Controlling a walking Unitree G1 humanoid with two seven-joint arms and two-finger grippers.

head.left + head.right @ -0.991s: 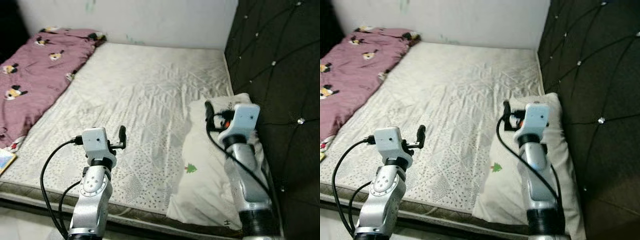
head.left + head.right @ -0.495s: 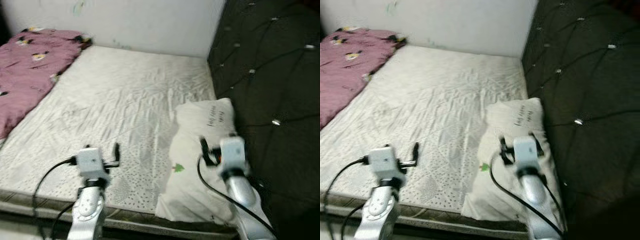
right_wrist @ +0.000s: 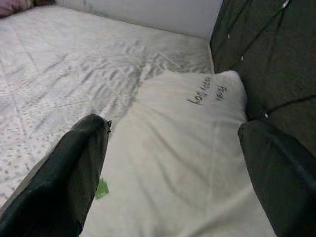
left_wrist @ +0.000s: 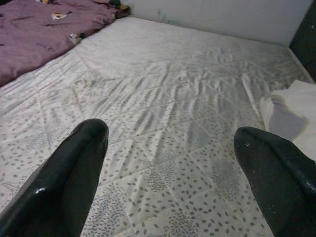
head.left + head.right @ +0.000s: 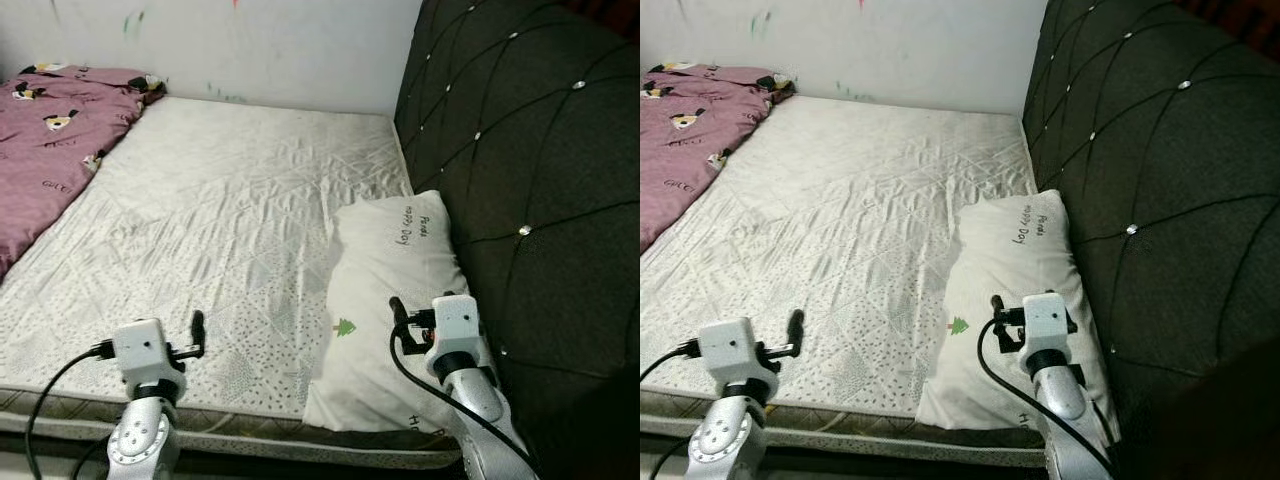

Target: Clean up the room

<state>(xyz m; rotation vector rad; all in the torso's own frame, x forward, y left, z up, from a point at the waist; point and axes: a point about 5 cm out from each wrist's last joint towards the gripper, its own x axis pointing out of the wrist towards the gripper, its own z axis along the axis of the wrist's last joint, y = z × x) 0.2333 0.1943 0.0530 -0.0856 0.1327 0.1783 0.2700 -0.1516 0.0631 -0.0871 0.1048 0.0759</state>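
Pillow [image 5: 395,300] lies at 3 o'clock on mattress [image 5: 230,220], against headboard [image 5: 510,170]; blanket [image 5: 50,130] is bunched at 10 o'clock. Right gripper [image 3: 173,163] is held wide apart above pillow, left gripper [image 4: 168,163] apart over mattress. Risk: loose fabric is pinched without filling, so pillow sags or slips.

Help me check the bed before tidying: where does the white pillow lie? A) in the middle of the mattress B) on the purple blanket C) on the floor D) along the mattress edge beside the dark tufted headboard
D: the white pillow lies on the mattress right beside the dark headboard.
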